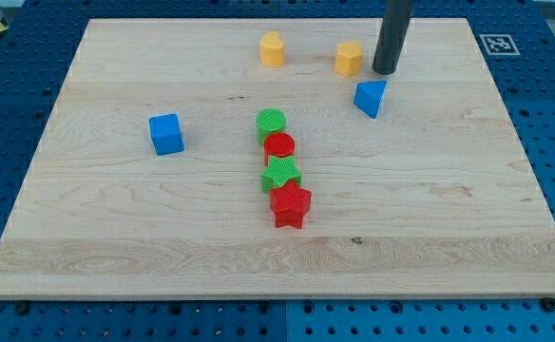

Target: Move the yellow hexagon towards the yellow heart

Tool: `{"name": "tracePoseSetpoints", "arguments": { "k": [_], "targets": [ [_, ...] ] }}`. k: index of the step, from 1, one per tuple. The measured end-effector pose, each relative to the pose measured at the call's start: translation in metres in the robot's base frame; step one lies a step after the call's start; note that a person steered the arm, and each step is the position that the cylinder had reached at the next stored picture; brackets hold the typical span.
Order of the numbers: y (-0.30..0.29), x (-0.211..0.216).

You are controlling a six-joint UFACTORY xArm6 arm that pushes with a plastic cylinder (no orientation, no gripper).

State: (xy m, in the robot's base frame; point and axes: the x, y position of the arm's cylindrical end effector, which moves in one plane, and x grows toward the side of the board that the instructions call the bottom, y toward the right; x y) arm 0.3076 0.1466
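The yellow hexagon [349, 58] lies near the view's top, right of centre. The yellow heart [272, 48] lies to its left, about two block widths of bare board between them. My tip [385, 71] rests on the board just right of the hexagon, close to its right side; I cannot tell whether it touches. The rod rises out of the view's top edge.
A blue triangle [371, 98] sits just below my tip. A blue cube [166, 134] lies at the left. A green cylinder [271, 123], red cylinder [279, 146], green star [280, 174] and red star [290, 205] form a column in the middle of the wooden board [87, 237].
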Motion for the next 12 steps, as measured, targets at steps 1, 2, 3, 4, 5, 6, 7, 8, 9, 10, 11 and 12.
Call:
{"name": "tracePoseSetpoints", "arguments": {
  "k": [1, 2, 3, 4, 5, 6, 7, 8, 9, 10, 11, 12],
  "targets": [
    [-0.022, -0.002],
    [-0.024, -0.012],
    [-0.024, -0.029],
    [-0.024, -0.035],
    [-0.017, -0.028],
    [-0.002, -0.016],
    [-0.019, -0.016],
    [-0.035, -0.016],
    [-0.014, -0.016],
    [-0.002, -0.016],
    [-0.037, -0.011],
    [-0.064, -0.011]
  ]
}}
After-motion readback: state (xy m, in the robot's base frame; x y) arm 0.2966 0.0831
